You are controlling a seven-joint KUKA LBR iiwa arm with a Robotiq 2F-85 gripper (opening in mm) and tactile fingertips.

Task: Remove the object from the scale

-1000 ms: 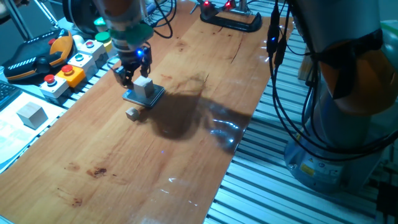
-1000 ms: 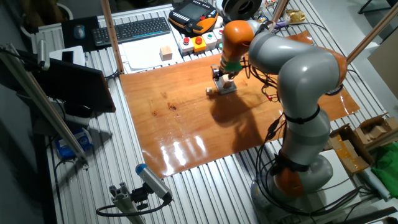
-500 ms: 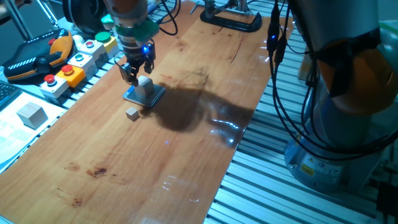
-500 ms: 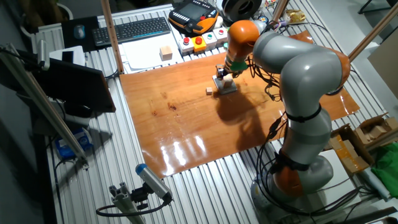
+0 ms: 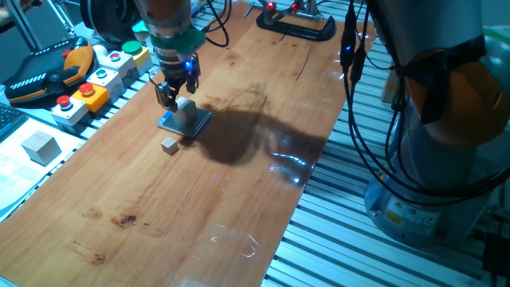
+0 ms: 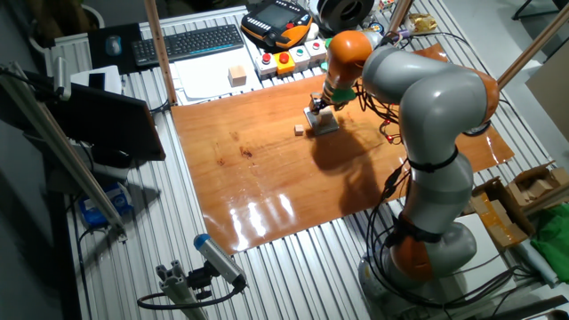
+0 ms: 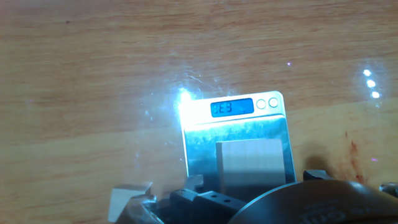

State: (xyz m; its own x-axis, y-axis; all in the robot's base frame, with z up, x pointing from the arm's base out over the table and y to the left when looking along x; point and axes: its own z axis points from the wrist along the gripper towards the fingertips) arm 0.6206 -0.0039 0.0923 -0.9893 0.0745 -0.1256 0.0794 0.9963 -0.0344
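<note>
While over scale (image 5: 184,121), gripper (image 5: 177,94) low at grey cube (image 7: 250,165); fingers wide open.

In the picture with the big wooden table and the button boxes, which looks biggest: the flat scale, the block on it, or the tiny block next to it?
Largest to smallest in that fixed view:
1. The scale
2. The block on it
3. The tiny block
All three sit close together, so nearness to the camera hardly matters.

The arm (image 6: 427,107) is built of rounded light grey shells with orange bands at the joints, and black cables (image 5: 358,104) hang in loops alongside it. Near the hand sits a green ring, below it a black gripper (image 5: 175,89) lit by a small blue light.
</note>
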